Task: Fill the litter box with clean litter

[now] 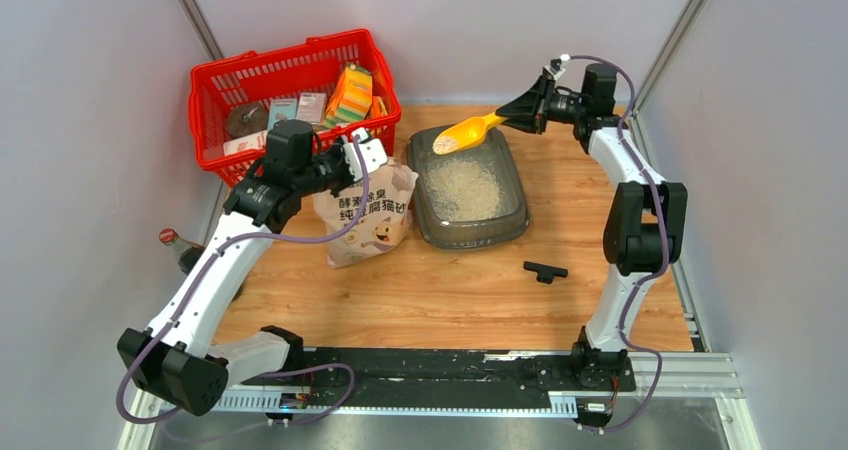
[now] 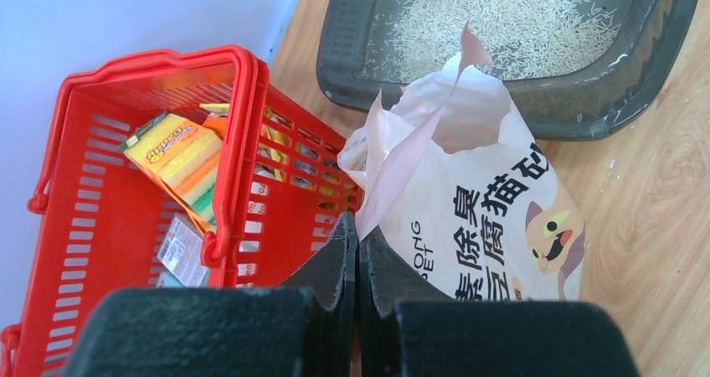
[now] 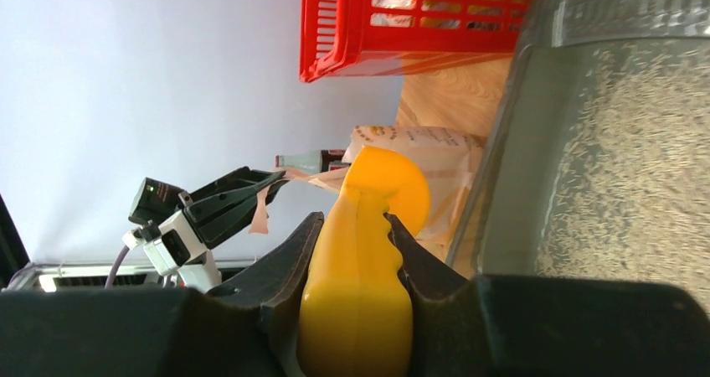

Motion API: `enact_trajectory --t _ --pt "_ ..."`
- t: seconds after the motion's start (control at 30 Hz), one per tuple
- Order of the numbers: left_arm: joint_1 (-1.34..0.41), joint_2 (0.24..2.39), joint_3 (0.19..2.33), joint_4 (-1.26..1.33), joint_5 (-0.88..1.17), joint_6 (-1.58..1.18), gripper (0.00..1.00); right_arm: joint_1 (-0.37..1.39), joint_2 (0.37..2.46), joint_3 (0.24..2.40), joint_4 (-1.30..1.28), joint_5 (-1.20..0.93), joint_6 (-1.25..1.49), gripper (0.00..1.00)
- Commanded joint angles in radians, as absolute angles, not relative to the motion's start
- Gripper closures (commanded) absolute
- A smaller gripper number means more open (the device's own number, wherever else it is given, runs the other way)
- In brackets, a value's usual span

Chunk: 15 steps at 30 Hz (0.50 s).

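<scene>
**While L holds the bag open, R has a scoopful over the tray – tip it next**

As things stand, I'm mid-transfer. The scoop (image 1: 462,136) is loaded w/ pale grains and hangs above the far-left corner of the litter box (image 1: 515,222), roughly level, w/ nothing pouring that I can see. My R pincer (image 1: 512,118) is closed partway, jaws clamped on the yellow handle from both sides. The wrist view shows the handle filling the gap btwn my fingers (image 3: 289,264). My L pincer (image 2: 352,226) is pinched fully together on a torn flap at the mouth of the bag (image 1: 368,220), so the opening is spread. The bag stands upright just beside the box's left side, btwn it and the red basket (image 1: 213,120).

Clean litter (image 1: 465,188) already lies on the box floor in a thin layer, denser mid-tray, w/ dark plastic showing toward the edges. So I judge the job part done, more scoops needed.

Next move, IMO: roll the R wrist so the bowl tips down inside the rim. Pref. nudge toward tray centre first, since the bowl sits near the edge & grains could spill onto the table (image 1: 450,290). Then back to the bag mouth for a refill. L must hold that flap steady, else the mouth sags & the scoop snags paper.
</scene>
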State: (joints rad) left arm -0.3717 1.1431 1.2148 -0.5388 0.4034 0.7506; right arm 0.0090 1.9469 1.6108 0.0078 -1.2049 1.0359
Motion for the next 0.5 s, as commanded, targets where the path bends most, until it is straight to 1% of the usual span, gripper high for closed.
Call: enact_trajectory --t 0.0,0.03,0.1,0.13,0.23,0.27,0.33,0.47 --pt "-0.373 1.157 1.278 -0.479 0.417 0.776 1.00 -0.058 1.983 1.629 0.032 -1.221 0.993 1.00" --pt "-0.373 1.158 1.273 -0.471 0.414 0.775 1.00 -0.080 1.991 1.638 -0.056 -1.210 0.942 1.00" --pt "-0.373 1.154 1.260 -0.445 0.414 0.769 1.00 -0.097 1.997 1.657 -0.129 -1.161 0.826 1.00" --pt "-0.373 1.144 1.253 -0.434 0.413 0.762 1.00 -0.106 1.996 1.661 -0.214 -1.141 0.778 1.00" --pt "-0.374 1.121 1.236 -0.422 0.419 0.755 1.00 -0.103 1.977 1.695 -0.374 -1.031 0.602 1.00" --pt "-0.374 1.115 1.230 -0.423 0.420 0.756 1.00 -0.100 1.971 1.703 -0.389 -0.979 0.576 1.00" --pt "-0.374 1.097 1.223 -0.429 0.419 0.772 1.00 -0.089 1.973 1.730 -0.391 -0.954 0.558 1.00" --pt "-0.374 1.081 1.197 -0.430 0.413 0.801 1.00 -0.068 2.035 1.818 -0.393 -0.873 0.552 1.00"
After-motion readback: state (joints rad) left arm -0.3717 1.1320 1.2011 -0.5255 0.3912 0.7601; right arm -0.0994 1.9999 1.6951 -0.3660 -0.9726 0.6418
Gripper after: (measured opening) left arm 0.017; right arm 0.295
